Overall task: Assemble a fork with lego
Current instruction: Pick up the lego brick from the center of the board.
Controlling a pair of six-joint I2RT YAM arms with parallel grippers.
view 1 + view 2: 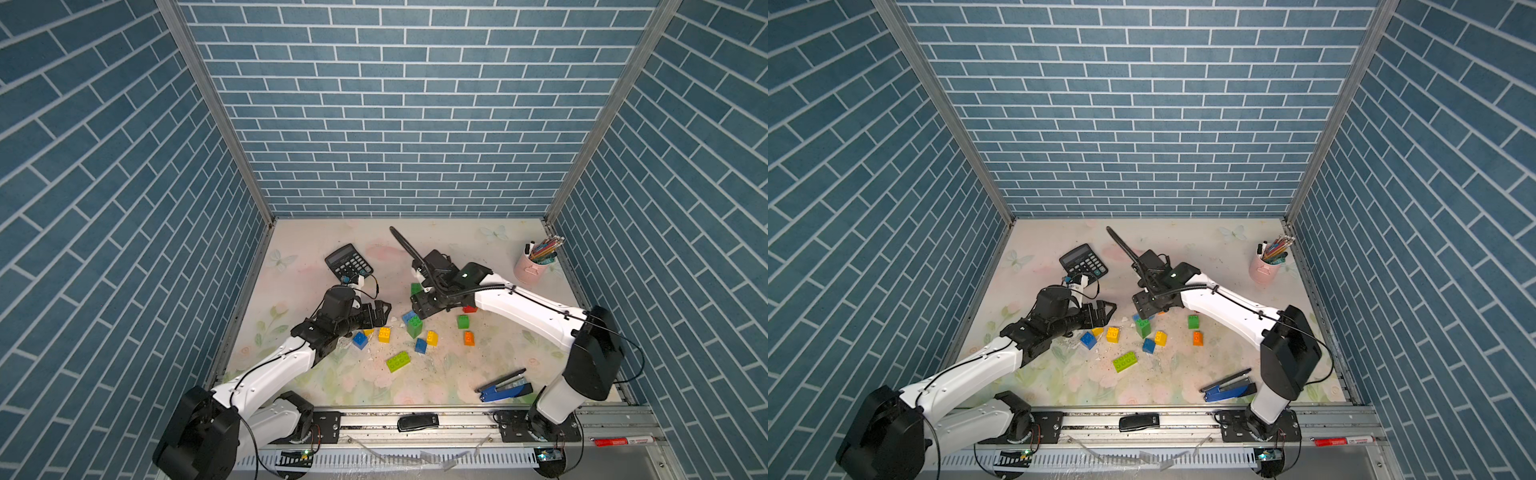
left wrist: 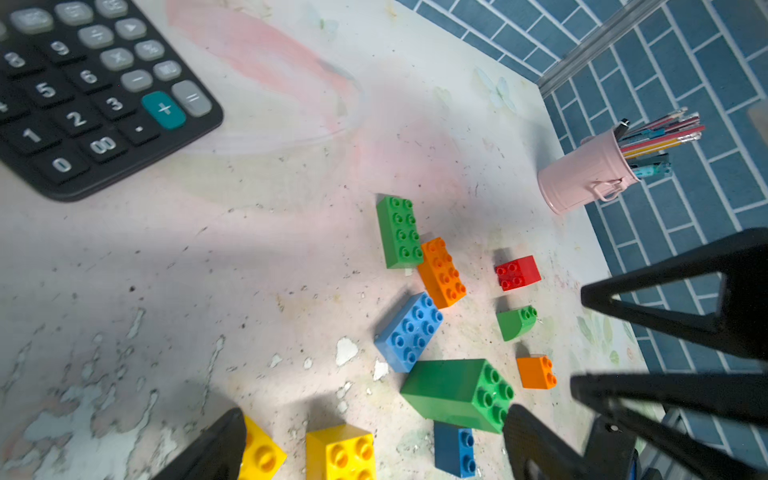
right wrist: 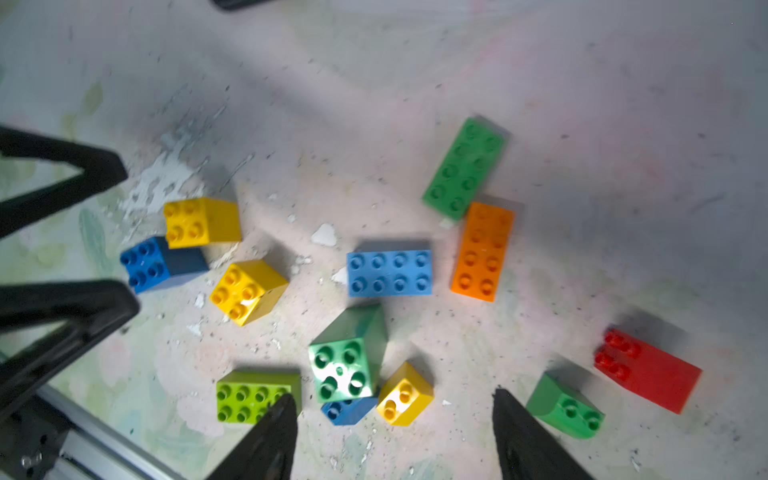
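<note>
Left pincer point(image 1: 380, 312): I am holding it spread wide and empty, near a yellow brick point(image 1: 384, 334). Right pincer point(image 3: 392, 395): I am hovering it above the lego point(image 3: 345, 361), jaws parted and gripping nothing. The bricks are lying loose across the middle of the bench point(image 1: 316, 374). A green oblong brick point(image 3: 465, 166) is touching an orange brick point(image 3: 482, 251), with a light-blue brick point(image 3: 390, 273) sitting just beside them.

A robot test booth in a lab: blue brick-print walls point(image 1: 395, 104) on metal posts point(image 1: 219, 112), two arms point(image 1: 270, 365) mounted on a rail point(image 1: 465, 417)
</note>
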